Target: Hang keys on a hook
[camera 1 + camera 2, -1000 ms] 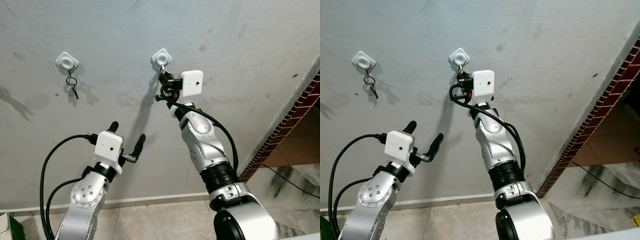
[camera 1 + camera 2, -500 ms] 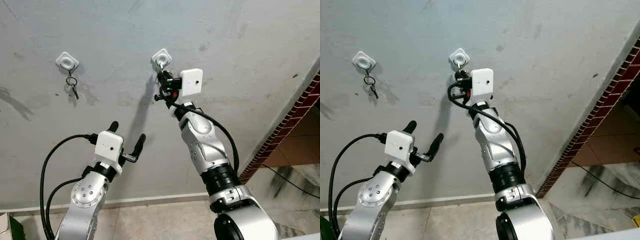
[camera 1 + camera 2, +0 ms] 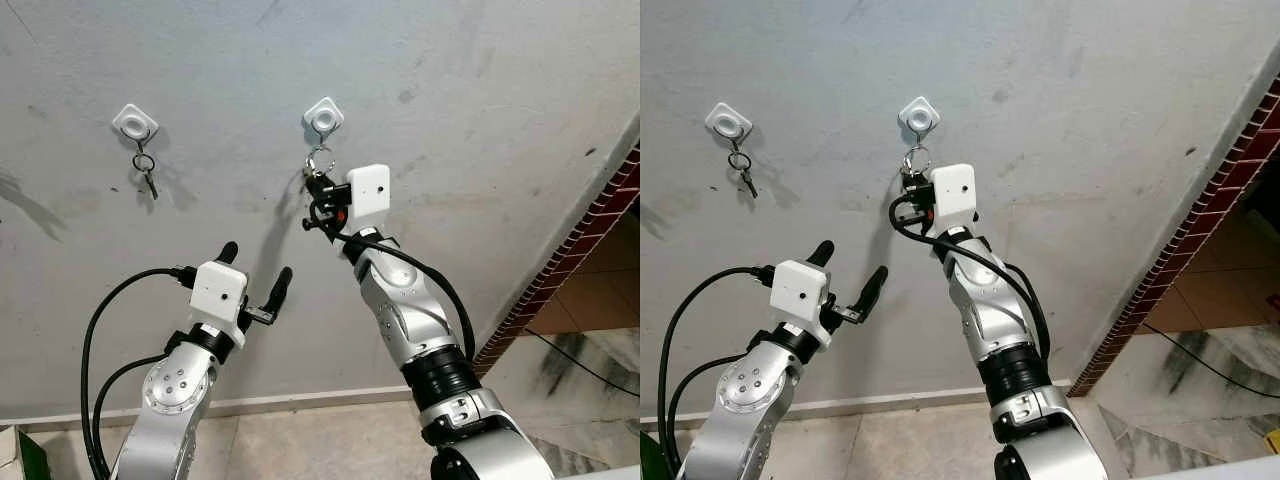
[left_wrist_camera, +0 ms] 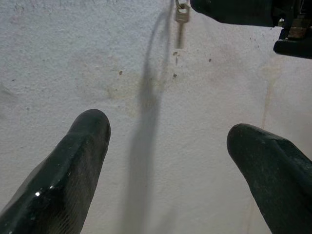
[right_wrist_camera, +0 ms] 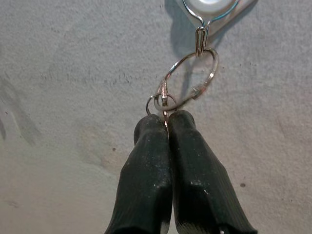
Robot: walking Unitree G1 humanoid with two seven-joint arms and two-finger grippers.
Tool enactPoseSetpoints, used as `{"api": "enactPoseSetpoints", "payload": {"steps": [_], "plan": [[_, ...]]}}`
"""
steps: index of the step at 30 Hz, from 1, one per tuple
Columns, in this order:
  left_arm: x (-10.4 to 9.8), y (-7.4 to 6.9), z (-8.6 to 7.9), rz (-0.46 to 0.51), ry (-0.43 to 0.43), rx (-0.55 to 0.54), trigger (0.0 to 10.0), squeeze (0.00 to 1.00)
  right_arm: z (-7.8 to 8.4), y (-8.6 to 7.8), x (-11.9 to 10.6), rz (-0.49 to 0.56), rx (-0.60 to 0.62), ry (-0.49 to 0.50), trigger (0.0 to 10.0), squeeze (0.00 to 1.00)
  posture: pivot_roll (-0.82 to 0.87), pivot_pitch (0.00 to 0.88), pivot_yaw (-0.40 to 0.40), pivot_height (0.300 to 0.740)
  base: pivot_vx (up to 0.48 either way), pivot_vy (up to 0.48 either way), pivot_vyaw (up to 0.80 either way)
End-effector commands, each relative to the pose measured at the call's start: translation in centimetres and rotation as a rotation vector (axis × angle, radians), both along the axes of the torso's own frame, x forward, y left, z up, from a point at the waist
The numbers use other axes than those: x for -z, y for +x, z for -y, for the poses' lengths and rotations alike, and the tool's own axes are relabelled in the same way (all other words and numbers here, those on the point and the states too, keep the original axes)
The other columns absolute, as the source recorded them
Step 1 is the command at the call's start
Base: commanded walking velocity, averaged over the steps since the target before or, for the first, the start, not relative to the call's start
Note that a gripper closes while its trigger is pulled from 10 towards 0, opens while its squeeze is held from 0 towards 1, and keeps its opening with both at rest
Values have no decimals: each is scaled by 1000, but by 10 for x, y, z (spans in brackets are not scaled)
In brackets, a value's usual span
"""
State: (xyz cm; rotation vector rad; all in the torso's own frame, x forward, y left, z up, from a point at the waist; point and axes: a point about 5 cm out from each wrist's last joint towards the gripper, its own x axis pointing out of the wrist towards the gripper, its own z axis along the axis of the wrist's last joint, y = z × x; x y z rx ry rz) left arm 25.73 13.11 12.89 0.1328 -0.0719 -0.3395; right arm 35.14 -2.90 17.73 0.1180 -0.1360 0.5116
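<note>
Overhead, right fingers [image 5: 168, 124] pinch hooked keys [image 5: 187, 83] against grey wall [image 3: 480, 90]; left fingers [image 4: 73, 161] spread.

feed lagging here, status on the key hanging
Right gripper shut on silver key ring, looped on white wall hook. Left gripper open, idle. Nothing in the way.

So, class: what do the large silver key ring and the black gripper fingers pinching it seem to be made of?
Large silver key ring: probably polished metal wire, thin and glinting. Black fingers of the right gripper: likely matte rubber or plastic, dull and finely speckled.
</note>
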Motion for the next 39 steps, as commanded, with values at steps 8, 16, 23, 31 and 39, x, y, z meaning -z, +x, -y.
{"api": "enactPoseSetpoints", "payload": {"steps": [8, 16, 23, 31, 39], "plan": [[0, 1, 1, -5, 17, 5, 10000, 0, -11, -4, -4, 4, -26, 10, 10000, 0, 135, 0, -11, 740, 0, 0, 0], [-3, 1, 4, 16, 7, 19, 10000, 0, -13, -3, -2, -4, -27, -1, 10000, 0, 137, 0, -16, 740, 0, 0, 0], [-9, 0, 10, 68, 28, 41, 10000, 0, -12, -3, 4, -19, -22, -28, 10000, 0, 137, 0, -17, 740, 0, 0, 0], [-16, 3, 9, 122, 41, 13, 10000, 0, -10, -3, 11, -41, -18, -51, 10000, 0, 135, 0, -17, 740, 0, 0, 0], [-21, 6, 5, 145, 35, -21, 10000, 0, -12, -5, 21, -70, -39, -72, 10000, 1000, 138, 0, -17, 740, 0, 0, 0]]}}
